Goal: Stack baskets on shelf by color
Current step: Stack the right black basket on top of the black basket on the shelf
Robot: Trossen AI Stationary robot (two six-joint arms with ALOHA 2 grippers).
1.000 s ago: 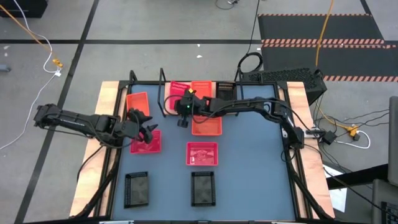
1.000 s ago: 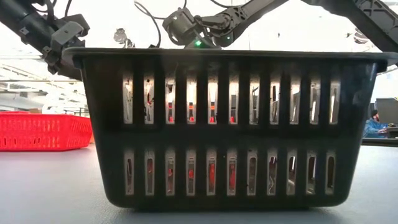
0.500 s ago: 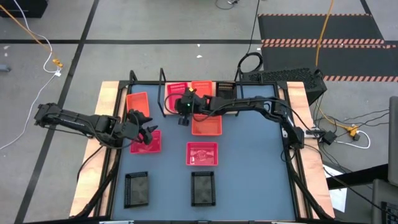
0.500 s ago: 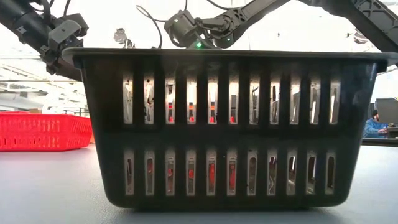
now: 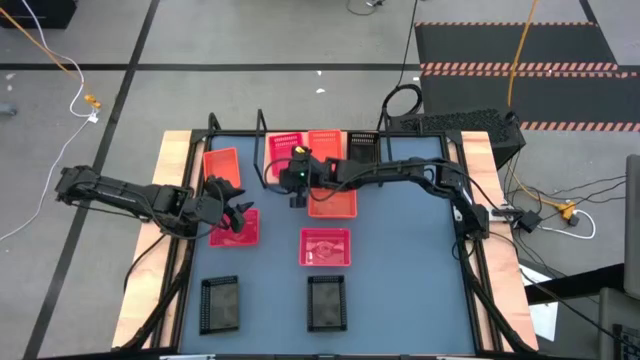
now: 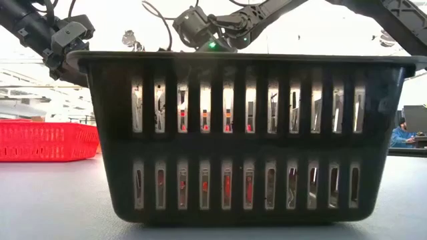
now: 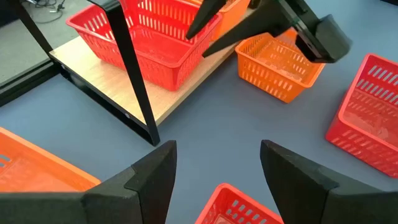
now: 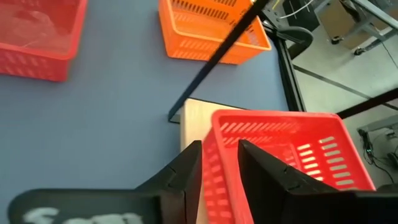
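The wooden shelf (image 5: 310, 160) with its black wire frame lies along the table's far edge. A pinkish-red basket (image 5: 287, 146), an orange one (image 5: 325, 142) and a black one (image 5: 362, 145) sit on it. My right gripper (image 8: 219, 171) is at the shelf's left end (image 5: 294, 188), part open around the red basket's wall. My left gripper (image 7: 217, 168) is open and hovers over the far edge of another red basket (image 5: 236, 229) that lies on the table. My right gripper is astride a side wall of the red basket near a corner. One finger (image 8: 264, 174) is inside the basket and the other (image 8: 183, 177) is outside. The basket is above the shelf board (image 8: 196, 121); whether it rests on the board I cannot tell.
On the blue table lie an orange basket (image 5: 222, 163) at far left, an orange one (image 5: 332, 202) in front of the shelf, a red one (image 5: 325, 246) at the middle, and two black ones (image 5: 221, 303) (image 5: 326, 301) near the near edge. The wire post (image 7: 134, 81) stands by the left gripper.
My right gripper has moved slightly toward the table's left edge along the shelf, and has opened a little around the red basket's wall.
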